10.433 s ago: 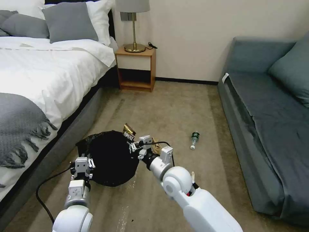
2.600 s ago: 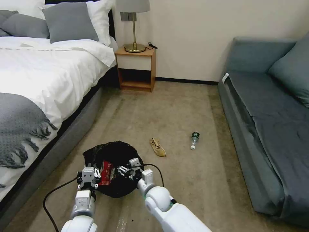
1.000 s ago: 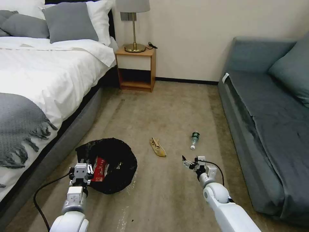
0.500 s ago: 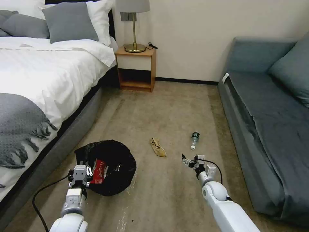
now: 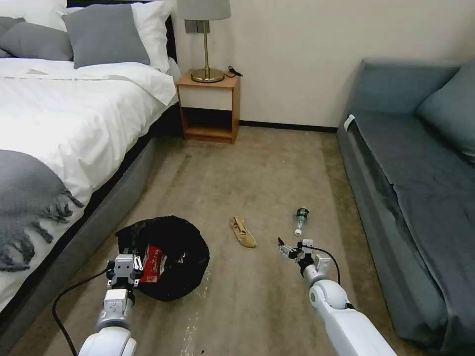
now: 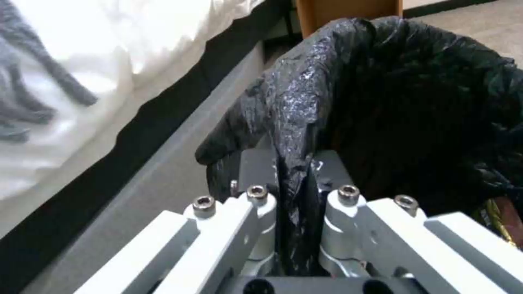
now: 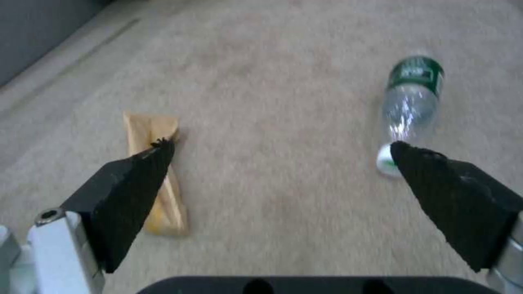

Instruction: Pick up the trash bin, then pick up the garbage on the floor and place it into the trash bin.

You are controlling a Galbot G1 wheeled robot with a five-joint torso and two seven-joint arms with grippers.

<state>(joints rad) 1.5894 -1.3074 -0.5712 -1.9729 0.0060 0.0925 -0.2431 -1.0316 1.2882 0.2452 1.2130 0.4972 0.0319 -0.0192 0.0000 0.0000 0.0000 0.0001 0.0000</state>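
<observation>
- Two grippers divide the work: nearest on the left, the left gripper [image 5: 124,267] pinches the trash bin [image 5: 166,257] by its black liner rim, mouth tilted open to receive litter; a red-and-white packet [image 5: 152,259] lies inside.
- Right of it, the right gripper [image 5: 291,249] hovers low, jaws spread wide, empty.
- Just beyond lie the tan scrap [image 5: 243,232] and, farther right, the bottle [image 5: 300,220], likely next.

White rounded arms, black cables, silver-screwed left claw [image 5: 124,267], black-padded right claw [image 5: 291,248]
</observation>
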